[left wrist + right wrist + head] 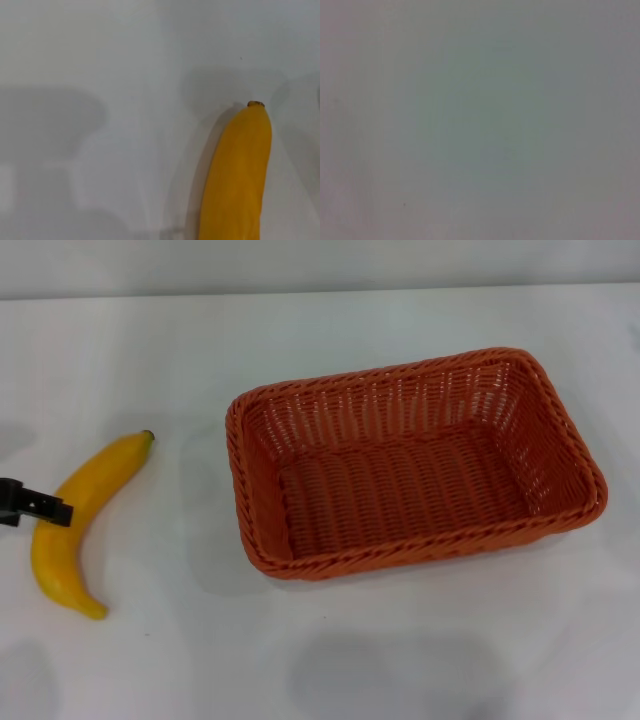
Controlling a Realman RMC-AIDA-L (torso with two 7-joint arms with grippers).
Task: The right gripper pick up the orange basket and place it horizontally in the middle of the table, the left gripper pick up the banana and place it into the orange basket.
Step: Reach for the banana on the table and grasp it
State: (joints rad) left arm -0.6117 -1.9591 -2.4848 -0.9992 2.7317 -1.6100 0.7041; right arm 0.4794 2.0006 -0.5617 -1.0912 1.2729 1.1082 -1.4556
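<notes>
The orange basket (430, 400) stands empty on the white table (420, 660), right of centre, with its long side running left to right and slightly skewed. The yellow banana (100, 475) lies flat on the table to the left of the basket, its dark tip pointing away from me. From the left edge my left gripper (50, 510) reaches in, its black tip over the banana's middle on the left side. One end of the banana (237, 175) also shows in the left wrist view, lying on the bare tabletop. The right gripper is out of view, and the right wrist view shows only a blank grey surface.
The table's far edge (320, 292) meets a pale wall at the back. Soft shadows (400, 675) fall on the tabletop in front of the basket. A strip of bare white surface separates the banana from the basket.
</notes>
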